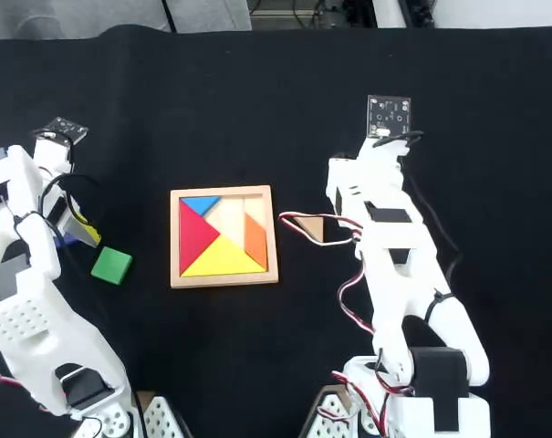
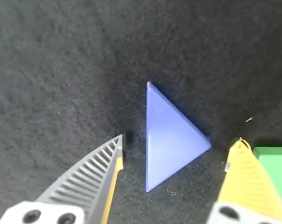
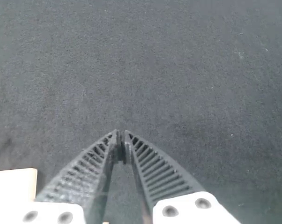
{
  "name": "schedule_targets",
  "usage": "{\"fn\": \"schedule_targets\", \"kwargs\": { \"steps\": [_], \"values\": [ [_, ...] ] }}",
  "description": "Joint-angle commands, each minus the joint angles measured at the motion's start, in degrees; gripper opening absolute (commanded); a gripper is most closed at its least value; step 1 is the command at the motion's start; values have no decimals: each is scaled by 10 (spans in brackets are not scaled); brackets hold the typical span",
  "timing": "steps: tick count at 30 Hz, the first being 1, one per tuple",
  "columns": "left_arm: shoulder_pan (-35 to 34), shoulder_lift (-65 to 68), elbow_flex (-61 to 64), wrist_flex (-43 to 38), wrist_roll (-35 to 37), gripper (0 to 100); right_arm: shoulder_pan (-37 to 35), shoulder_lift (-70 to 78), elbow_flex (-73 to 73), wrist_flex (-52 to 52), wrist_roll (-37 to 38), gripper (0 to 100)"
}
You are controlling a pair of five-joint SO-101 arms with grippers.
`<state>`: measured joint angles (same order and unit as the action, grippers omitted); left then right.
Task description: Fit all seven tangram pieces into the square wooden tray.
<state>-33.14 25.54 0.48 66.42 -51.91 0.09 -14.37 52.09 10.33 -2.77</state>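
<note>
Between the fingers [image 2: 101,163] of the left pincer [image 2: 180,140]: a violet triangle [image 2: 168,140] lay flat on the black cloth [image 2: 61,56]; the pincer stood open astride it, and neither finger appeared to touch it.
Just outside one finger: a green square [image 2: 276,163] lay on the cloth, near the triangle but apart from it.
Right pincer [image 3: 120,135]: closed on nothing, above bare cloth.
Beside the right arm [image 1: 390,246]: a brown piece [image 1: 309,226] lay on the cloth, between the arm and the tray [image 1: 223,281].
Tray contents: blue triangle [image 1: 201,203], red triangle [image 1: 193,237], yellow triangle [image 1: 223,258], orange piece [image 1: 255,237]; a patch of bare wood [image 1: 230,214] showed among them.
Progress (judged): four of seven pieces were seated; the violet, green and brown pieces remained to be placed.
</note>
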Motion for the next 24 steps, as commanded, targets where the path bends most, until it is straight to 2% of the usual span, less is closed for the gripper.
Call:
{"fn": "schedule_targets", "kwargs": {
  "steps": [1, 9, 24],
  "values": [
    [0, -5, -24, 4, -4, 345, -9, -27, -4, -11, 6, 15],
    [5, -4, -23, -19, 23, 345, -9, -27, -4, -11, 6, 15],
    [18, 36, -27, -24, 25, 341, -9, -27, -5, -11, 6, 15]
  ]
}}
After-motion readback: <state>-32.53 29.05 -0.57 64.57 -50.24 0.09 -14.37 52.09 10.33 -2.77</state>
